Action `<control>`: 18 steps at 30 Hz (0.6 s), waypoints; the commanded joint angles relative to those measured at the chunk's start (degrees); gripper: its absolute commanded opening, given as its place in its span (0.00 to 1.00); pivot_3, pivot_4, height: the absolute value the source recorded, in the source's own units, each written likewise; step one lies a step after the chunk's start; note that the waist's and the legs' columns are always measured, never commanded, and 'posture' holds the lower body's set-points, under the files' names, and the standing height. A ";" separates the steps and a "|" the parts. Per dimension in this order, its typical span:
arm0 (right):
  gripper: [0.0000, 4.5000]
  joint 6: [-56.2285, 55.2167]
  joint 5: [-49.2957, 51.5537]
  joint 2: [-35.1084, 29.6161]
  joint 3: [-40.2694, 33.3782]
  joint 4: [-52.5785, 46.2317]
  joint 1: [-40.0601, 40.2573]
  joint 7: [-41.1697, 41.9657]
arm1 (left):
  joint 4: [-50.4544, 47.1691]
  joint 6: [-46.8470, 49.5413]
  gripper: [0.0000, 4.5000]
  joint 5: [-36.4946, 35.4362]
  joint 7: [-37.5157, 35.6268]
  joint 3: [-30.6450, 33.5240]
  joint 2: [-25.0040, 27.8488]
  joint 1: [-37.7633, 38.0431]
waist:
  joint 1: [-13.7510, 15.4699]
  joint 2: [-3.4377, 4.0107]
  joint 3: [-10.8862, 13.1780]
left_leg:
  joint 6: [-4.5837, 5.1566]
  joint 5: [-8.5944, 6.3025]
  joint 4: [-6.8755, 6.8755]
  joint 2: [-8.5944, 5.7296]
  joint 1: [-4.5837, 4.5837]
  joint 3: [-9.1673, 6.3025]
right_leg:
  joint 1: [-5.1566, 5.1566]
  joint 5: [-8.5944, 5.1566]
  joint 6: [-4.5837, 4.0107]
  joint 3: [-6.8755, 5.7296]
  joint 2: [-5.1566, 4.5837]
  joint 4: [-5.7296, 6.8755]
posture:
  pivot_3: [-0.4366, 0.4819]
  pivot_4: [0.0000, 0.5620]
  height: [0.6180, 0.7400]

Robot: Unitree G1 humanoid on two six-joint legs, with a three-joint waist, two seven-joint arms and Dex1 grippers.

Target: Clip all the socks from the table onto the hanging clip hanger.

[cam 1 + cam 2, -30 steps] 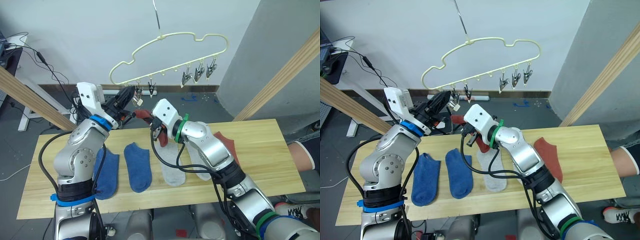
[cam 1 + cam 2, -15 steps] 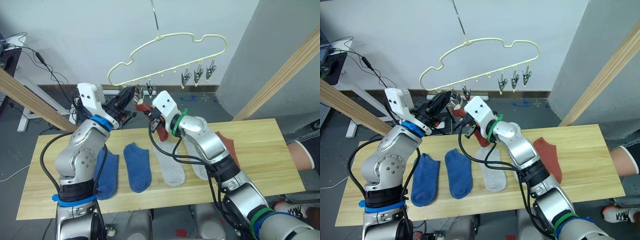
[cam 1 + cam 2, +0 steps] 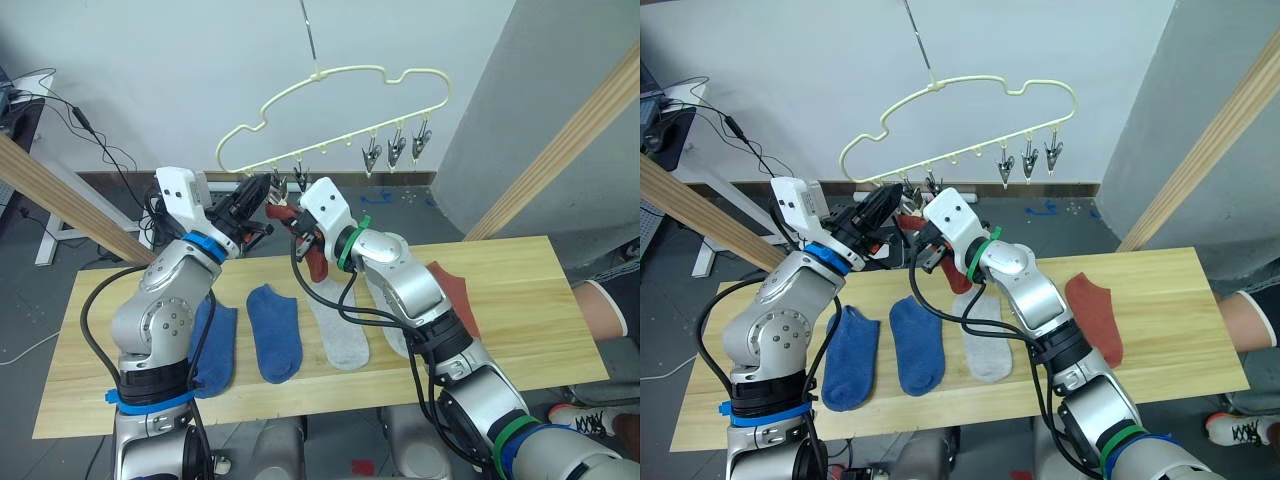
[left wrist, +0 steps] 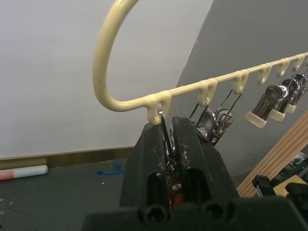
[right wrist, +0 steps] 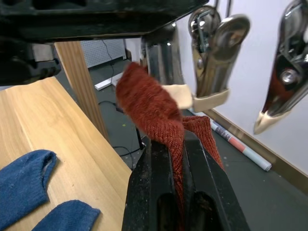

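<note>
Right gripper (image 3: 923,240) is pinched shut on a red sock (image 5: 159,115), cuff end up at the hanger's (image 3: 340,85) leftmost clips. Left gripper (image 4: 169,144) is squeezed shut on the end clip (image 4: 165,140), apparently holding its jaws apart. Over the last sec the right arm barely rose and moved slightly left, the sock already up by the hanger. Insertion looks imminent; nothing clipped yet. Still on the table: two blue socks (image 3: 275,330), two grey socks (image 3: 340,335), one more red sock (image 3: 452,290) on the right.
</note>
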 commanded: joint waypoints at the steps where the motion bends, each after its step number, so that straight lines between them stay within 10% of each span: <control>1: 0.00 -2.55 0.48 1.20 -0.85 -1.23 -1.73 -0.67 | -3.11 0.76 0.34 -1.58 0.30 0.44 0.19 0.68 | -0.01 0.00 0.00 | 0.00 0.00 0.00 0.01 0.01 0.00 | 0.00 0.02 -0.03 0.00 0.02 0.02 | 0.30 0.58 1.00; 5: 0.00 -3.47 0.65 1.51 -1.04 -0.83 -1.98 -0.81 | -4.15 2.15 0.61 -2.30 -0.45 0.24 1.15 1.87 | -0.05 0.00 0.00 | 0.00 0.01 0.02 0.05 0.04 -0.02 | 0.00 0.07 -0.07 0.01 0.08 0.08 | 0.30 0.58 1.00; 12: 0.00 -3.94 1.43 2.05 -0.70 -1.44 -1.40 0.60 | -7.09 1.68 0.61 -0.60 -2.03 -0.23 3.50 5.57 | -0.38 0.00 0.00 | -0.02 0.02 -0.01 0.05 0.00 0.00 | -0.06 0.07 -0.07 0.03 0.07 0.02 | 0.30 0.58 1.00; 18: 0.39 -3.91 0.86 1.34 1.23 -2.58 -0.36 2.75 | -9.03 -0.49 0.63 2.21 -1.39 -0.63 3.55 7.86 | -0.38 0.00 0.00 | -0.01 0.02 -0.01 0.05 0.01 0.00 | -0.06 0.07 -0.07 0.03 0.07 0.05 | 0.31 0.58 1.00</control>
